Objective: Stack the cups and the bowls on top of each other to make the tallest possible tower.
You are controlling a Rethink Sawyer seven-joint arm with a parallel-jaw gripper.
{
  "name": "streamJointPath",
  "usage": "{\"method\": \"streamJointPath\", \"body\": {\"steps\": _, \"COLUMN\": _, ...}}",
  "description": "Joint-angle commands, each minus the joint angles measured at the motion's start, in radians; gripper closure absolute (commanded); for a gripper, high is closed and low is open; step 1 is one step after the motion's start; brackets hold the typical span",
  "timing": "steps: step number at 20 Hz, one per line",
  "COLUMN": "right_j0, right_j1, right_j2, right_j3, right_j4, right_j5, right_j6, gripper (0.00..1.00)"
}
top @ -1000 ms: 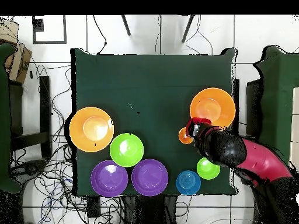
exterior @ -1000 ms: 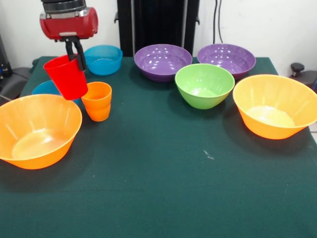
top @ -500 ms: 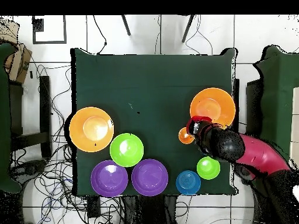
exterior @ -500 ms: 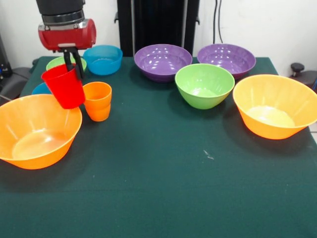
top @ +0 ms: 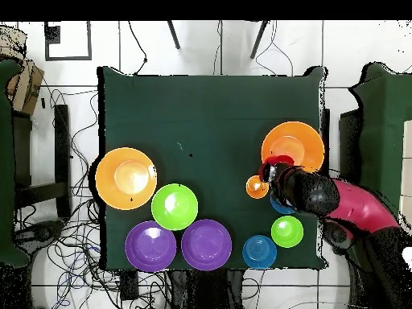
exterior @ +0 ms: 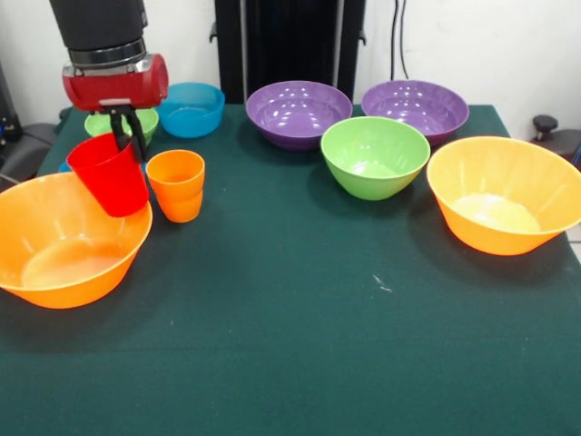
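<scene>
My gripper [exterior: 127, 143] is shut on the rim of the red cup [exterior: 109, 174] and holds it tilted over the far right rim of the left large orange bowl [exterior: 54, 263]. The orange cup [exterior: 177, 184] stands upright just to the right of it. In the overhead view the gripper [top: 274, 171] and the red cup [top: 278, 163] are at the edge of that orange bowl [top: 294, 143], beside the orange cup [top: 256, 187]. No bowls are stacked.
A small green bowl [exterior: 116, 122] and a blue bowl [exterior: 189, 107] stand behind the gripper. A second blue bowl [exterior: 64, 166] peeks out beside the red cup. Two purple bowls [exterior: 298, 111] [exterior: 415, 106], a medium green bowl [exterior: 374, 154] and another large orange bowl [exterior: 504, 191] stand to the right.
The gripper has lowered the red cup a little over the left orange bowl's rim. This uncovers the small green bowl behind. Nothing else has moved.
</scene>
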Motion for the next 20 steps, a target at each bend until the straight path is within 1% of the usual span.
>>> {"method": "streamJointPath", "body": {"steps": 1, "right_j0": -0.005, "right_j1": 0.079, "right_j2": 0.059, "right_j3": -0.102, "right_j4": -0.106, "right_j5": 0.092, "right_j6": -0.209, "gripper": 1.00}}
{"method": "streamJointPath", "body": {"steps": 7, "right_j0": 0.003, "right_j1": 0.114, "right_j2": 0.065, "right_j3": -0.138, "right_j4": -0.120, "right_j5": 0.094, "right_j6": -0.207, "gripper": 1.00}}
{"method": "streamJointPath", "body": {"steps": 10, "right_j0": 0.017, "right_j1": 0.128, "right_j2": 0.057, "right_j3": -0.142, "right_j4": -0.138, "right_j5": 0.070, "right_j6": -0.188, "gripper": 1.00}}
{"method": "streamJointPath", "body": {"steps": 12, "right_j0": 0.025, "right_j1": 0.128, "right_j2": 0.049, "right_j3": -0.129, "right_j4": -0.154, "right_j5": 0.043, "right_j6": -0.167, "gripper": 1.00}}
{"method": "streamJointPath", "body": {"steps": 13, "right_j0": 0.044, "right_j1": 0.153, "right_j2": 0.041, "right_j3": -0.150, "right_j4": -0.165, "right_j5": 0.030, "right_j6": -0.153, "gripper": 1.00}}
{"method": "streamJointPath", "body": {"steps": 15, "right_j0": 0.074, "right_j1": 0.164, "right_j2": 0.021, "right_j3": -0.148, "right_j4": -0.182, "right_j5": -0.008, "right_j6": -0.105, "gripper": 1.00}}
{"method": "streamJointPath", "body": {"steps": 17, "right_j0": 0.114, "right_j1": 0.174, "right_j2": -0.008, "right_j3": -0.134, "right_j4": -0.201, "right_j5": -0.073, "right_j6": -0.032, "gripper": 1.00}}
{"method": "streamJointPath", "body": {"steps": 20, "right_j0": 0.171, "right_j1": 0.186, "right_j2": -0.048, "right_j3": -0.123, "right_j4": -0.203, "right_j5": -0.119, "right_j6": 0.049, "gripper": 1.00}}
